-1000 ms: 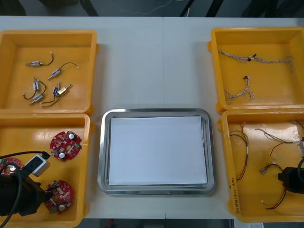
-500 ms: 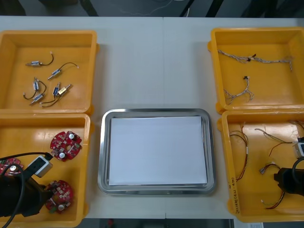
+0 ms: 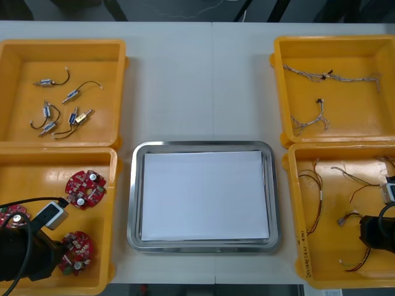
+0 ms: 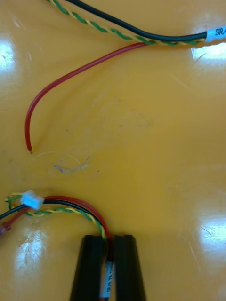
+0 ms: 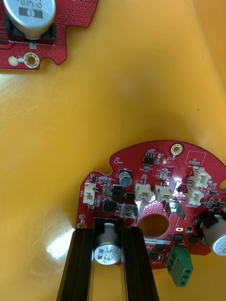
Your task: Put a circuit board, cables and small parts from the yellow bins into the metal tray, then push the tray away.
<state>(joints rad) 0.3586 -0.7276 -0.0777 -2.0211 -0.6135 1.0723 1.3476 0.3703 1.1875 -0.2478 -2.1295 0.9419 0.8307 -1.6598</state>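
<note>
Table (image 3: 197, 74): light top, lying under everything in the front view.
Upper left bin (image 3: 62, 44): yellow, upper left of the front view. It holds the small metal parts.
Upper right bin (image 3: 333, 40): yellow, upper right of the front view. It holds 2 pale twisted cables (image 3: 327, 76).
Lower left bin (image 3: 113, 209): yellow, lower left of the front view. It holds 3 round red boards.
Lower right bin (image 3: 294, 209): yellow, lower right of the front view. It holds loose red and yellow wires (image 3: 311, 185).
Tray (image 3: 131, 197): metal with a shiny rim and a white inside, in the centre of the front view between the left and right bins.
Left gripper (image 3: 62, 256) (image 5: 109, 233): in the lower left corner of the front view, inside the lower left bin. Its jaws are closed on a silver can (image 5: 107, 249) that stands at the edge of the held board.
Right gripper (image 3: 369, 232) (image 4: 108, 242): at the right edge of the front view, low inside the lower right bin. Its jaws are closing on the wire bundle, which runs down between the 2 fingers.
Held board (image 3: 77, 251) (image 5: 155, 188): lies flat on the bin floor, at the bottom of the lower left bin.
Second board (image 3: 85, 188) (image 5: 70, 28): above the held board in the front view, apart from it.
Third board (image 3: 11, 214): at the left edge of the front view, partly hidden by the left arm.
Wire bundle (image 4: 66, 206): red, black and twisted green-yellow strands with a small white plug (image 4: 33, 200) at the free end. It rests on the bin floor.
Small metal parts (image 3: 74, 95): several, with black leads, scattered mid-bin.
</note>
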